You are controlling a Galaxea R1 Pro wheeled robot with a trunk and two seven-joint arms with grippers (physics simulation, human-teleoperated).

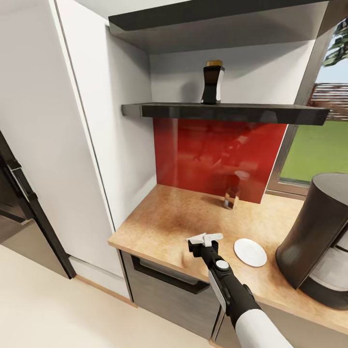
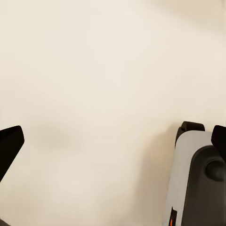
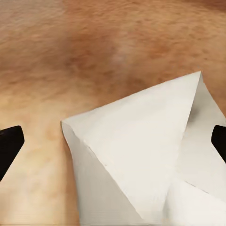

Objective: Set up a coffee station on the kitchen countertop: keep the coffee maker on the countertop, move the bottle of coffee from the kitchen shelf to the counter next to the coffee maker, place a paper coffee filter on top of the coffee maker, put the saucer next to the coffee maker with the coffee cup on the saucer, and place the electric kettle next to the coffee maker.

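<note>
- Speckled tan countertop (image 1: 159, 217) runs below a red backsplash (image 1: 217, 154); a dark shelf (image 1: 227, 112) hangs above it.
- Bottle of coffee (image 1: 212, 82), dark with a tan cap, stands upright on the shelf, well above the counter.
- Coffee maker (image 1: 316, 239), dark and rounded, sits on the countertop at the right side of the head view.
- White saucer (image 1: 250, 252) lies flat on the counter just beside the coffee maker, apart from it.
- Small glass (image 1: 231, 197) stands near the backsplash, behind the saucer.
- Right gripper (image 1: 205, 238) reaches over the front part of the counter, left of the saucer, with a white paper filter (image 1: 207, 237) at its tip.
- Right wrist view: the folded filter (image 3: 146, 160) lies between the two dark fingertips (image 3: 10, 146), which sit wide apart at the picture's edges; the counter (image 3: 94, 52) is beneath. Whether the fingers press on the paper, I cannot tell.
- Left wrist view: dark fingertips (image 2: 9, 146) set wide apart, nothing between them, over pale floor (image 2: 103, 70); part of the robot's grey body (image 2: 197, 179) is alongside.
- Dark oven front (image 1: 164, 290) sits under the counter edge.
</note>
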